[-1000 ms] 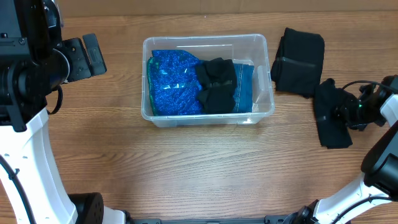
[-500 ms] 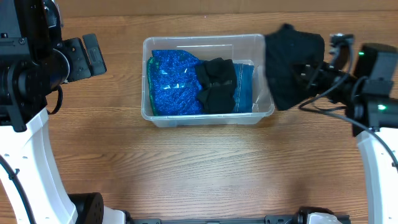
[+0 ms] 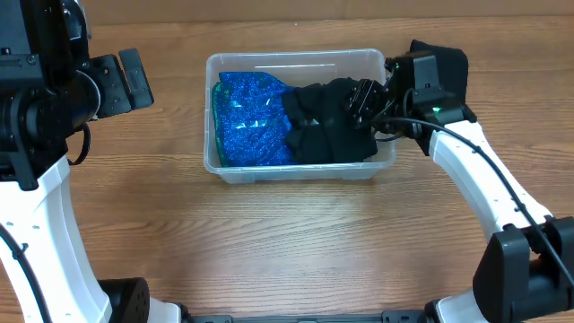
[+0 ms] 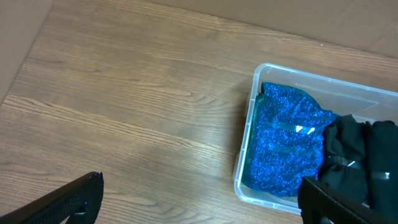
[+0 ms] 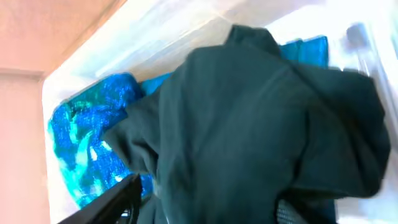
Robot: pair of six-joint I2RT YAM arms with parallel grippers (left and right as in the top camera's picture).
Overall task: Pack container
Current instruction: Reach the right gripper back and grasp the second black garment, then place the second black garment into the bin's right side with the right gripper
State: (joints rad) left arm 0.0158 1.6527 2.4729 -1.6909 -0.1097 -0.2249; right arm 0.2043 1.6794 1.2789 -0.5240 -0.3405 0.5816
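Note:
The clear plastic container [image 3: 296, 56] stands mid-table and holds a blue sparkly cloth [image 3: 247, 117] on its left side and folded black cloths [image 3: 305, 139] in the middle. My right gripper [image 3: 363, 103] is over the container's right part, shut on a black cloth [image 3: 345, 121] that hangs down into the bin. In the right wrist view the black cloth [image 5: 249, 124] fills the space between the fingers [image 5: 208, 208], with the blue cloth [image 5: 87, 143] and the bin wall [image 5: 186, 25] behind. My left gripper [image 3: 126, 81] is open and empty, left of the container [image 4: 249, 143].
Another black cloth [image 3: 444, 52] lies on the table right of the container, mostly hidden under my right arm. Bare wooden table [image 3: 269, 242] lies in front of the bin. The left wrist view shows the blue cloth [image 4: 286, 143] and bare wood to the left.
My right gripper lifted a black cloth from the table's right side and carried it left, to over the container's right part. The left arm has not moved.

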